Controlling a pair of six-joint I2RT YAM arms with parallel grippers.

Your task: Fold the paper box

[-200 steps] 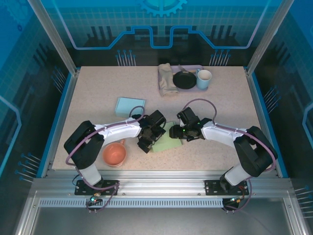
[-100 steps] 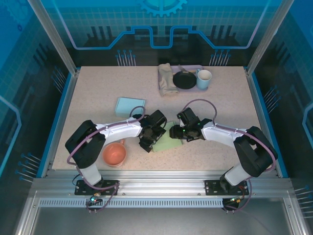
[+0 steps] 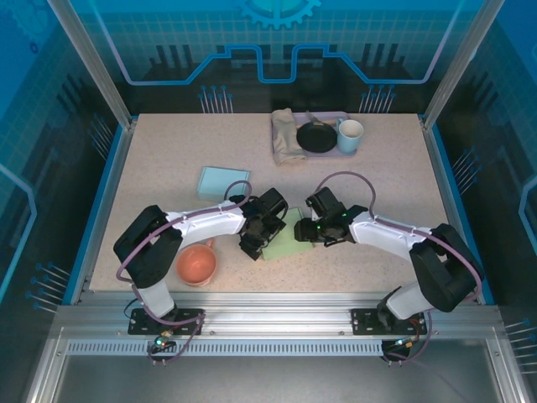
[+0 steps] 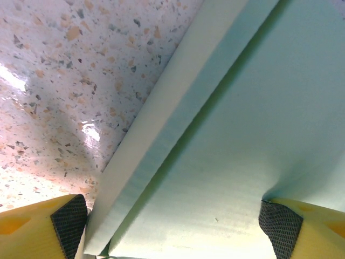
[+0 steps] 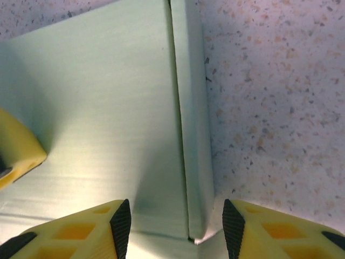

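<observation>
The pale green paper box [image 3: 286, 241] lies flat on the speckled table between both arms. My left gripper [image 3: 254, 236] is at its left edge and stands open. In the left wrist view the left gripper [image 4: 172, 229] straddles a raised side flap [image 4: 161, 124], one pad [image 4: 68, 222] by the table and the other [image 4: 280, 226] pressing on the sheet. My right gripper [image 3: 307, 230] is at the box's right edge. In the right wrist view the right gripper [image 5: 177, 226] is open around a narrow folded flap [image 5: 197, 135], its pads clear of it. A yellow finger [image 5: 16, 151] of the left gripper rests on the sheet.
A light blue box lies behind the left arm. A salmon bowl [image 3: 196, 264] sits near the front left. At the back a tray [image 3: 332, 117] holds a folded cloth [image 3: 287, 136], a black pan [image 3: 316, 137] and a light blue mug [image 3: 350, 134].
The right gripper has shifted slightly right and toward the front along the box's edge. The left jaws have narrowed a little; the left arm has barely moved.
</observation>
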